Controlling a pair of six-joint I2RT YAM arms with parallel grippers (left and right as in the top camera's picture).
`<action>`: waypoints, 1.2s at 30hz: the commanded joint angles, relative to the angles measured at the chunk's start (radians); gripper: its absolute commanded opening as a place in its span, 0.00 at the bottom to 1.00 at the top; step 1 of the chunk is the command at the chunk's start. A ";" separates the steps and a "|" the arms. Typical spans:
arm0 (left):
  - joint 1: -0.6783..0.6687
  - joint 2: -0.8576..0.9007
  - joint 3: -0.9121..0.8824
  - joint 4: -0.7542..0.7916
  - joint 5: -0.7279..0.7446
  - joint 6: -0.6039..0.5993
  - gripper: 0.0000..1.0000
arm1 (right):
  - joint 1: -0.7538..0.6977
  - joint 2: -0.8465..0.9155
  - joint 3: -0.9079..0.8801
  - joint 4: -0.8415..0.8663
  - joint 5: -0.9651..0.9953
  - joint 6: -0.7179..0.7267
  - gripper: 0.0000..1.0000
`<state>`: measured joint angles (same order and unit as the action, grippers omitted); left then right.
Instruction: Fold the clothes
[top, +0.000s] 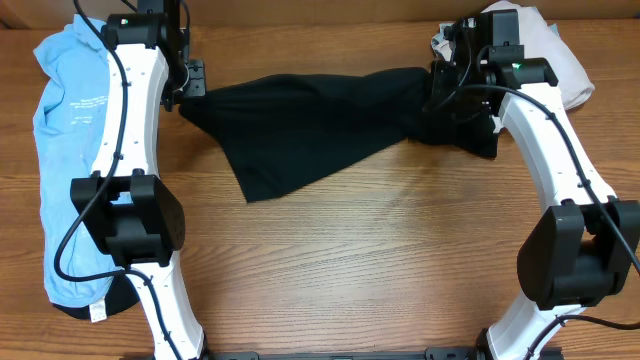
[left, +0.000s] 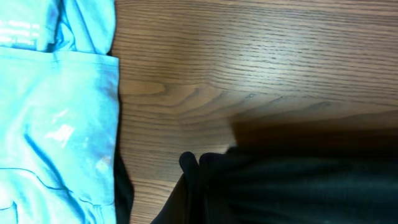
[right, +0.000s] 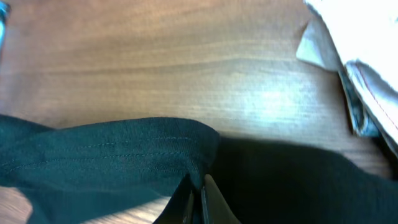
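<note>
Left end effector (top: 189, 86), upper left of the overhead frame, is pressed together on the left corner of the black garment (top: 310, 125). Its own cam shows dark fingertips at the bottom edge, against the black cloth. Right end effector (top: 447, 92), upper right, is also pressed together, pinching the garment's right end. In its cam the fingertips (right: 214, 205) meet at the bottom edge w/ a folded hem gathered just above them.

Key relation: the garment spans btwn the two, long axis running left-right across the upper part of the frame. A loose flap trails toward lower left onto the surface (top: 400, 260). Each arm has its own end, so neither is nearer. The bulk of the cloth lies toward frame centre from both, i.e. right of the left one & left of the right one. My guess is the next move, spreading it flat or bringing the ends together, needs both arms in step. Uneven pull could slip a corner out.

Other clothes: blue tee (top: 60, 160) lies along the left edge, partly under the left arm & just beside the held corner. Cream garment (top: 565, 60) sits in the upper right corner behind the right arm.

Writing: the tee has white print (top: 88, 105), too small to read overhead & blurred in the left wrist cam. A white tag (top: 98, 312) at lower left sits on dark cloth poking from under the tee, nothing legible. No brands seen
</note>
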<state>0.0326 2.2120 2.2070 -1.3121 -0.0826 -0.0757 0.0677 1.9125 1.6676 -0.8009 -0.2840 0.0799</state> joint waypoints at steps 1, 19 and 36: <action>0.006 -0.002 0.020 0.011 -0.014 0.001 0.04 | -0.005 -0.011 0.014 -0.024 0.064 -0.029 0.04; 0.006 -0.002 0.093 -0.037 -0.002 0.019 0.04 | -0.003 -0.051 0.034 -0.095 0.062 -0.029 0.11; 0.006 -0.002 0.091 -0.037 0.031 0.019 0.04 | 0.067 0.075 0.034 0.019 -0.023 -0.092 0.60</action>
<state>0.0334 2.2120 2.2749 -1.3479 -0.0643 -0.0719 0.0895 1.9213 1.6703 -0.8322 -0.2737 0.0174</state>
